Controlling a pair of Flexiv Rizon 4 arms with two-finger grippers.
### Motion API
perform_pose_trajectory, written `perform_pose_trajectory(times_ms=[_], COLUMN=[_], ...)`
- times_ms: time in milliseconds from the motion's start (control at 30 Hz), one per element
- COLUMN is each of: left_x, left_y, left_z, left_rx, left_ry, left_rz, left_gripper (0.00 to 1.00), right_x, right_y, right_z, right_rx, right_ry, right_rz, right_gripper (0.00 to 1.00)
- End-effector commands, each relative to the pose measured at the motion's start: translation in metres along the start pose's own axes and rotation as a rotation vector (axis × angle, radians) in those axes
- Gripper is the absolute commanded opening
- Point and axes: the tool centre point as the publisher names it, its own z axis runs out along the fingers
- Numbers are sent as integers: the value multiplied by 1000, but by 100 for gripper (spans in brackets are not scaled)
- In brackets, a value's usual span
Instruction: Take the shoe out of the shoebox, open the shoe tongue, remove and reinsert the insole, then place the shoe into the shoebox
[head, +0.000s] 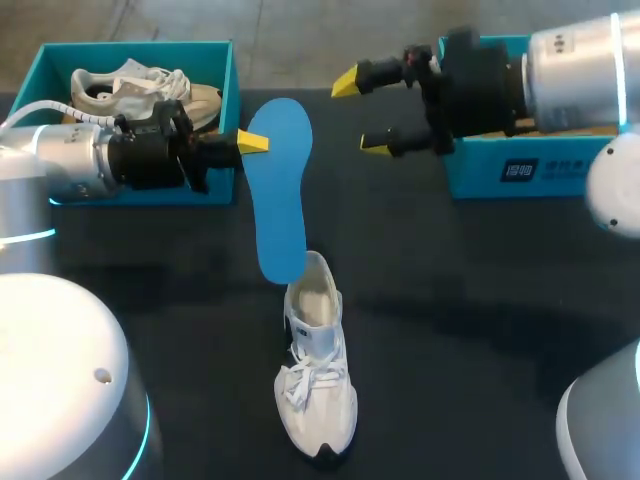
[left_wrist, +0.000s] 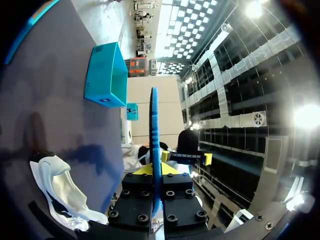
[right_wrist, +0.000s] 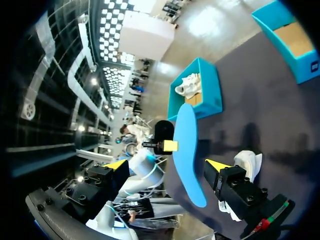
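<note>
Left pincer (head: 252, 143): closed narrow on the blue insole (head: 278, 190), yellow tips pressing its two flat faces near the wide end; beyond the shoe's heel, off to its left.
Insole: held flat and about level in the left pincer, reaching toward the robot; narrow end in the air, well above the heel collar; seen as a thin blue line in the left wrist view.
Shoe: white, laced, upright on its sole on the dark table (head: 480, 330); toe toward the robot, heel away, mouth open.
Right pincer (head: 362, 113): spread wide, holding and touching nothing; in the air beyond the shoe's heel, off to its right, tips aimed at the insole's wide end but apart from it.
Left shoebox (head: 232, 90): teal, open, well beyond the shoe's heel on the left, just behind the left pincer.
Second shoe (head: 130, 88): pale, lying inside the left shoebox.
Right shoebox (head: 500, 172): teal, open, brown floor showing; well beyond the shoe's heel on the right, under the right arm.
</note>
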Motion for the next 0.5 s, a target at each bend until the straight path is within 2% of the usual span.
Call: perform_pose_trajectory(times_ms=[33, 500], left_x=[0, 0], left_y=[0, 0], left_z=[1, 1], left_rx=[-1, -1], left_ry=[-3, -3], left_rz=[0, 0], left_gripper=[0, 0], right_x=[-7, -21], right_y=[-1, -2], right_z=[3, 14], right_rx=[0, 44], right_ry=[207, 237], right_rz=[14, 61], right_gripper=[100, 100])
